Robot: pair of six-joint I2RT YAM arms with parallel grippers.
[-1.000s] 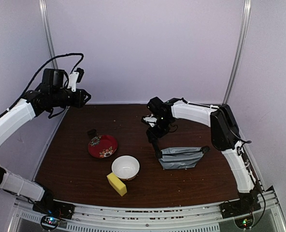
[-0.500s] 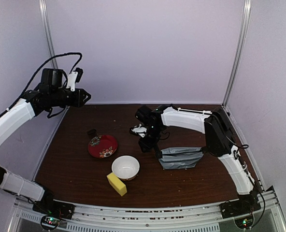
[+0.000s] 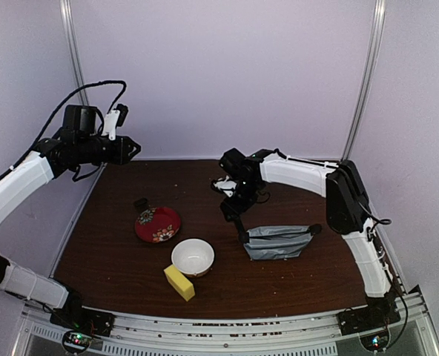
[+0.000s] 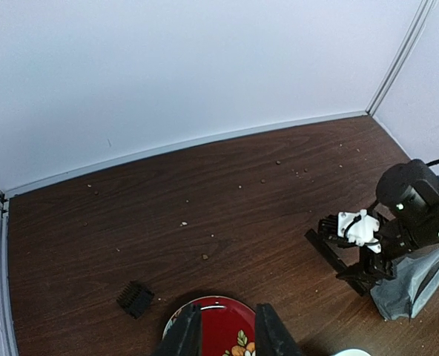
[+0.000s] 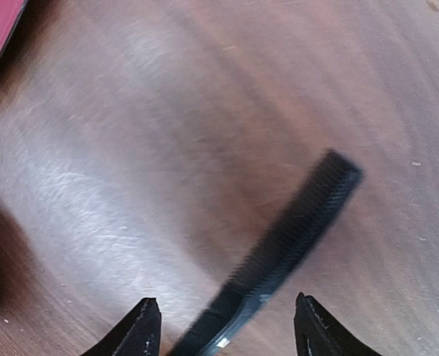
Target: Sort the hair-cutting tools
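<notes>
Above the bench [image 3: 108, 259], beside the pouch [image 3: 279, 242], the right pincer [image 5: 227, 300] stands spread with nothing clamped and the left pincer [image 4: 228, 311] hangs parted and empty (well off to the side), so lower the right one square across the comb [image 5: 294, 230] slanting between its fingers [image 5: 142, 330], then close mid-length.

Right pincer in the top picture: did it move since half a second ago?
Yes. The right pincer has swung to the right, away from the red plate and back toward the grey pouch.
</notes>
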